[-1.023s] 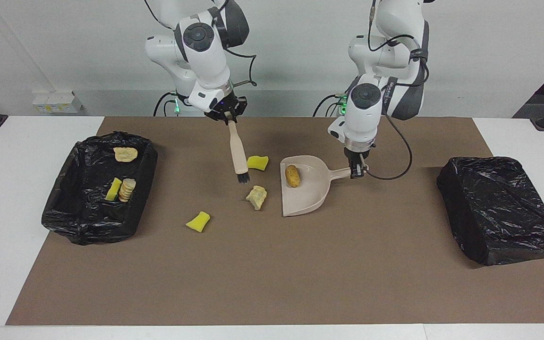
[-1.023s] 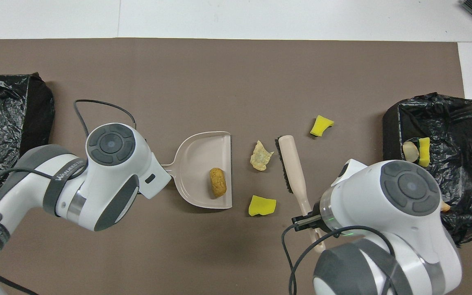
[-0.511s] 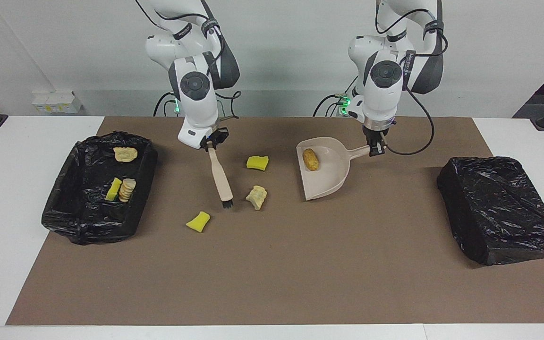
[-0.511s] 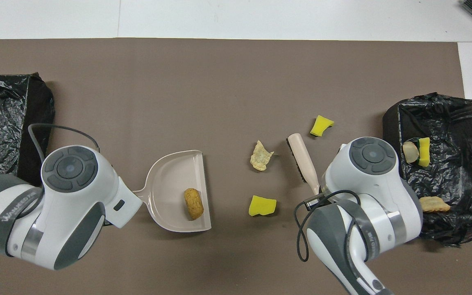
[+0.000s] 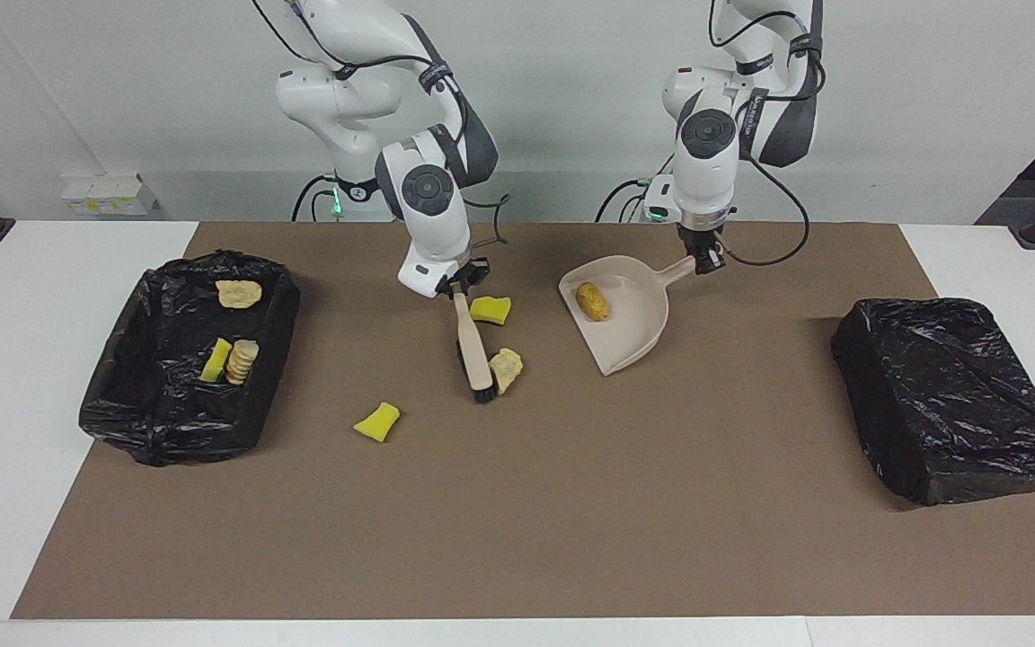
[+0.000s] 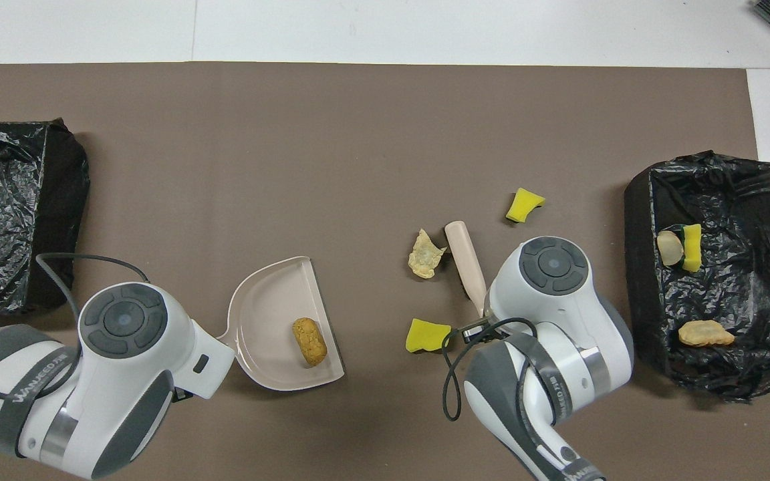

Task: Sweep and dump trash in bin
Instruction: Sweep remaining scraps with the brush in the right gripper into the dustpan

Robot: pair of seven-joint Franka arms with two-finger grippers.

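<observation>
My right gripper (image 5: pixel 457 289) is shut on the handle of the beige brush (image 5: pixel 473 346). The brush's black bristles touch a pale paper wad (image 5: pixel 507 368) on the brown mat. A yellow sponge chunk (image 5: pixel 490 309) lies beside the brush handle, nearer the robots. Another (image 5: pixel 377 420) lies farther out, toward the right arm's end. My left gripper (image 5: pixel 702 261) is shut on the handle of the beige dustpan (image 5: pixel 630 337). A golden-brown bread piece (image 5: pixel 593 301) lies in the dustpan. In the overhead view the brush (image 6: pixel 463 257), wad (image 6: pixel 425 254) and dustpan (image 6: pixel 265 314) show, but both grippers are mostly hidden under their wrists.
An open bin lined with a black bag (image 5: pixel 122 395) stands at the right arm's end. It holds a bread piece (image 5: pixel 238 293), a sponge chunk (image 5: pixel 216 359) and a round slice (image 5: pixel 242 359). A second black-bagged bin (image 5: pixel 953 395) stands at the left arm's end.
The brush has swung across to the paper wad and nudged it toward the dustpan. The left gripper has drawn the dustpan nearer the robots and turned it, with the bread piece still inside.
</observation>
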